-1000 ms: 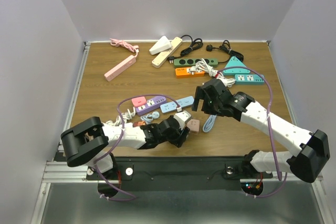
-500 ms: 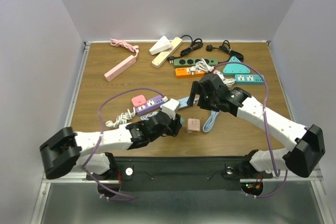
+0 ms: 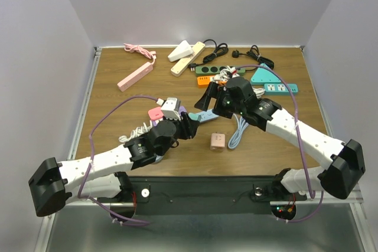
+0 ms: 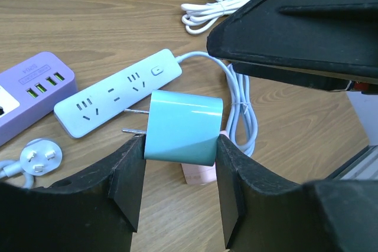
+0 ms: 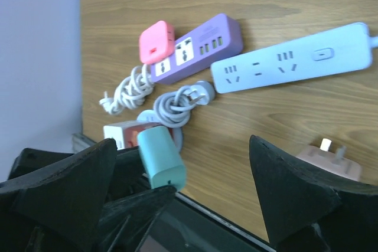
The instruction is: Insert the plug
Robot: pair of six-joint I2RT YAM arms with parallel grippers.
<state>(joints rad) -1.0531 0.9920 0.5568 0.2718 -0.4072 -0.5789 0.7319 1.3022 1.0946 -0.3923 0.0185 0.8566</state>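
My left gripper (image 4: 180, 146) is shut on a teal plug adapter (image 4: 183, 127), its two prongs pointing left toward the light blue power strip (image 4: 118, 95). The plug is held above the table, apart from the strip. In the top view my left gripper (image 3: 186, 127) sits just near-left of that strip (image 3: 207, 115). My right gripper (image 3: 210, 95) is open and empty, hovering over the strip. The right wrist view shows the teal plug (image 5: 160, 159) and the strip (image 5: 292, 57).
A purple strip (image 3: 168, 117) with a pink cube (image 3: 155, 113) lies left of the blue strip. A pink adapter (image 3: 217, 141) lies near the front edge. White coiled cords (image 3: 137, 132), an orange strip (image 3: 212, 81), green and teal strips and a pink strip (image 3: 134, 77) lie around.
My left arm has carried the teal plug from the front edge away and to the left, up beside the blue strip. My right gripper has moved farther back and left.
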